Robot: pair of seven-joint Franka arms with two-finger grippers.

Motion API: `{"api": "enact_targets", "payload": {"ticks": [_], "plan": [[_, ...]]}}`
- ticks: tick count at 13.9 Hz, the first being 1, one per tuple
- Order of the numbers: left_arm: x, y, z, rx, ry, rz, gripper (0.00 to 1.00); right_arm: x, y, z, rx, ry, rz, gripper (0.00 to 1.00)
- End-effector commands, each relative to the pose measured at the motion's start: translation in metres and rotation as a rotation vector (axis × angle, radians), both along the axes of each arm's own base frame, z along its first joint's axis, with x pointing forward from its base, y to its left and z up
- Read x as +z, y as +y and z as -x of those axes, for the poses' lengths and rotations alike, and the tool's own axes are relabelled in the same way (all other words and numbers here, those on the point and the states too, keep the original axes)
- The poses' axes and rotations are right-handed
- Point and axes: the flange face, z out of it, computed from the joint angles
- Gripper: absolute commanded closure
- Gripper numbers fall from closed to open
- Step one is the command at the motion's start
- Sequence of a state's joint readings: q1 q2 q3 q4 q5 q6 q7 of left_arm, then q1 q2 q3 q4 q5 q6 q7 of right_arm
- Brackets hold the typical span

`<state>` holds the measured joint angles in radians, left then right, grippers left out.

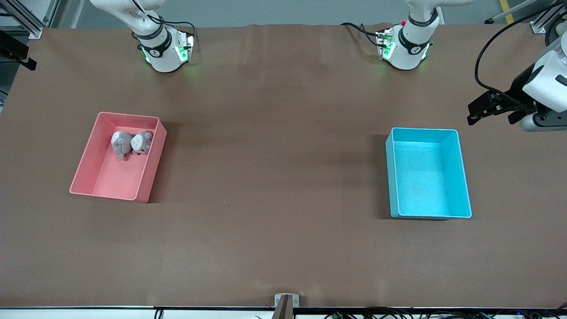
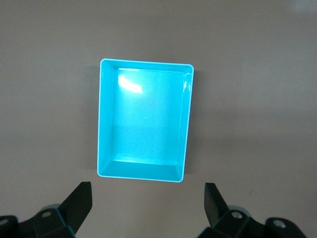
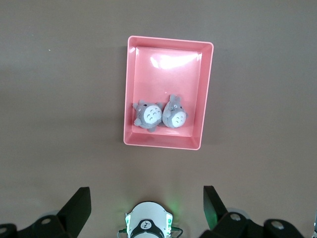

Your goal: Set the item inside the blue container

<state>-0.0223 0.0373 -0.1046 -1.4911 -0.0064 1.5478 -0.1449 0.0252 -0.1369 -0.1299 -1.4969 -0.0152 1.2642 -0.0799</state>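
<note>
Nothing has gone in yet, as far as I can see: the blue container [image 1: 427, 173] sits empty on the brown desk [image 1: 274, 177] toward the left arm's end, a smooth, glossy plastic bin with rounded corners and low walls. About level with it, at the right arm's end, the matching pink bin [image 1: 118, 157] holds 2 soft grey plush toys [image 1: 131, 143], round and fuzzy with pale bellies, lying side by side. So the whole job remains. The left gripper [image 2: 147, 206] hovers above the desk beside the blue container, jaws open and empty. The right gripper [image 3: 146, 206] hangs high above the desk near its own base, jaws spread too.
</note>
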Motion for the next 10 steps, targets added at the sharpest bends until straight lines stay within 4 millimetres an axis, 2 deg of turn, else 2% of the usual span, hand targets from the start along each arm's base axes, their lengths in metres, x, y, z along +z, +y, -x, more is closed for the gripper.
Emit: {"api": "enact_targets", "payload": {"ticks": [1,4,7,10], "plan": [[0.007,0.0001,0.0067,-0.007,0.01,0.014,0.0,0.0051,-0.0026,0.007,0.0,-0.007,-0.016,0.0],[0.0072,0.0067,0.0059,0.005,0.012,0.0,0.0,0.0056,-0.0012,0.0061,0.003,-0.013,-0.015,0.0],[0.0091,0.0059,0.0066,-0.003,-0.004,-0.104,0.0,0.0064,-0.0013,0.0049,0.003,-0.024,-0.014,0.0],[-0.0001,0.0015,0.0115,-0.008,0.05,-0.094,0.0,0.0063,-0.0028,0.0057,0.0,-0.022,-0.014,0.0]]}}
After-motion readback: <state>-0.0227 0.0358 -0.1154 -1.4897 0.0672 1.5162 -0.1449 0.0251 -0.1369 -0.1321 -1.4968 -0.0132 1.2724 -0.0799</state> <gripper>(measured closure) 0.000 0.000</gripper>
